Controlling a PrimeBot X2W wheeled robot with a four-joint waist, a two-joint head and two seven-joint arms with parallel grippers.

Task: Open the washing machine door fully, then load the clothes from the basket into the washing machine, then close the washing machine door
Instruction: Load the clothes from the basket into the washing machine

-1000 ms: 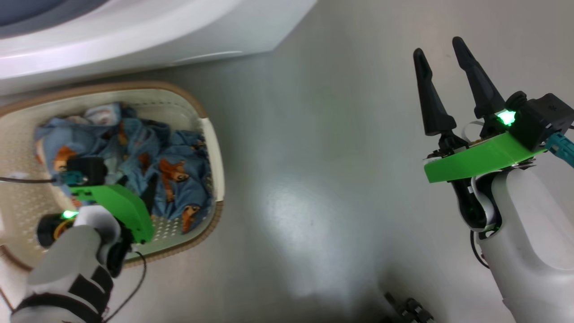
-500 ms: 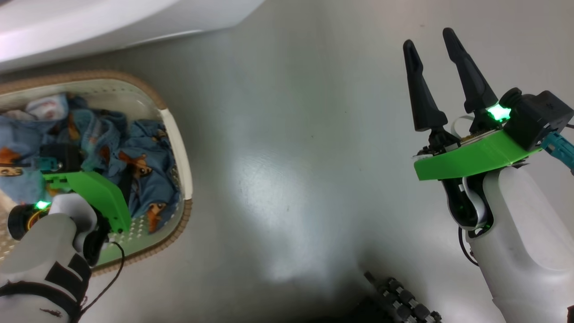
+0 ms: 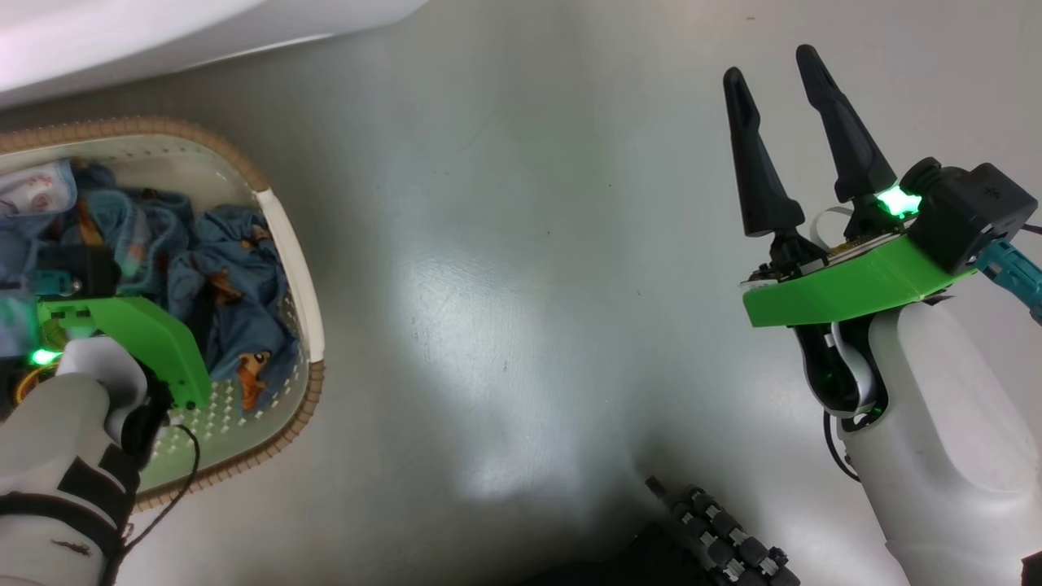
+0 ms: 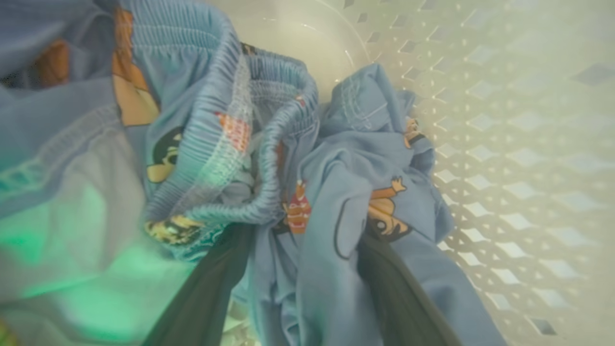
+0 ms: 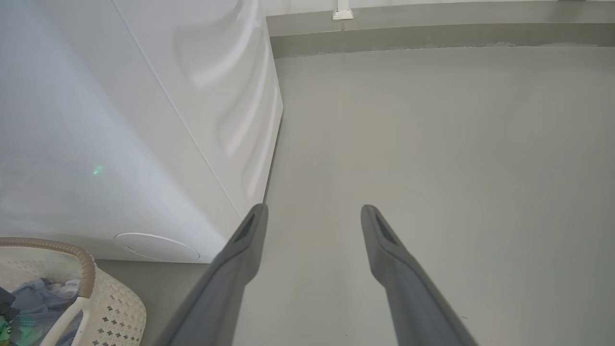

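**Head camera pans right**

Since a second ago our view has shifted, putting the basket (image 3: 286, 244) at 9 o'clock. Our left gripper (image 4: 305, 235) stands spread wide astride the clothes (image 4: 346, 158) there, clamping nothing. At 2 o'clock our right gripper (image 3: 769, 65) gapes empty above the floor (image 3: 521, 285).
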